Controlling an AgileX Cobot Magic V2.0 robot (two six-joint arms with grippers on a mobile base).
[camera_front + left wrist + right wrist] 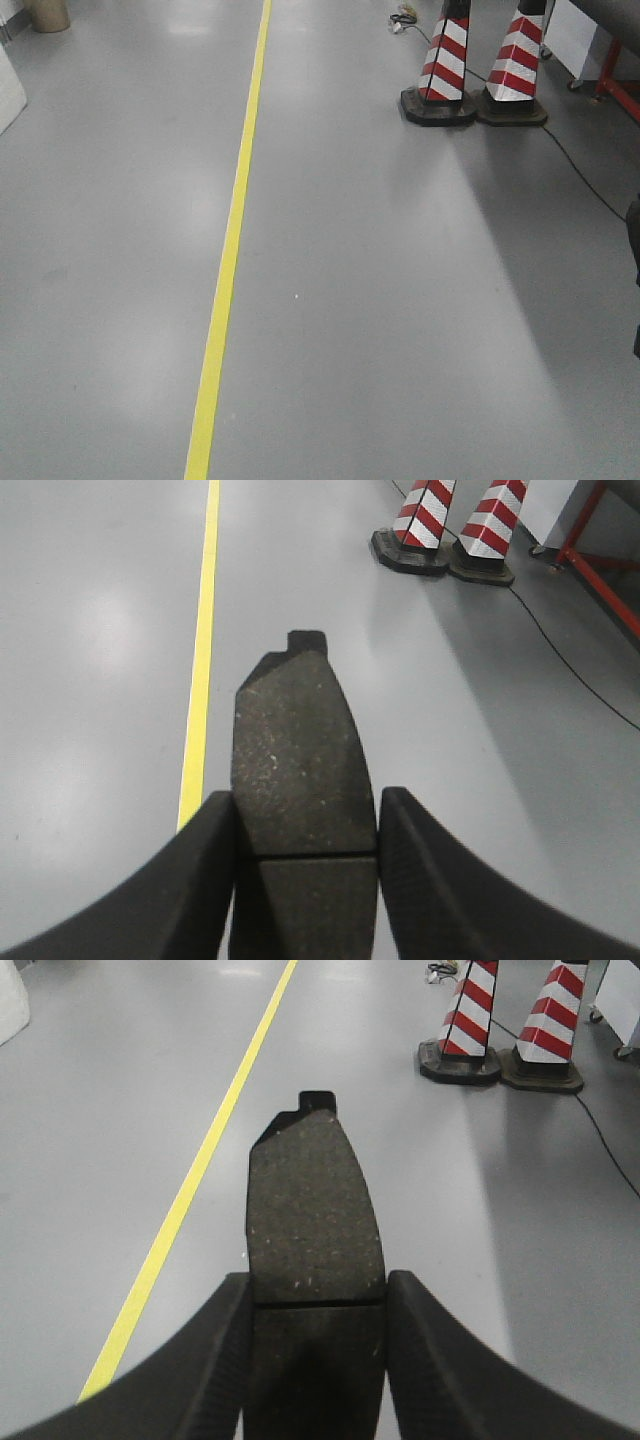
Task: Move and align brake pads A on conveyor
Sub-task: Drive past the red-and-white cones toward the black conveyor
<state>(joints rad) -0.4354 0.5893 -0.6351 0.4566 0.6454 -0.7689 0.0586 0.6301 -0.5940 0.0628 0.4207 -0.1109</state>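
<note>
While the left gripper (307, 800) pinches the left brake pad (300, 720) and the right gripper (317, 1280) pinches the right brake pad (315, 1195) — both at the centre groove, over grey floor (400, 300) — carry them level, grips firm, until the conveyor is underneath, then set them down parallel

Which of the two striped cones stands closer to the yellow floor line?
The image-left cone in the front view; the other cone stands past it, farther from the yellow line.

bright, even overhead light; soft glare patches on floor (330, 300); broad faint shadow beside cones (443, 65).
</note>
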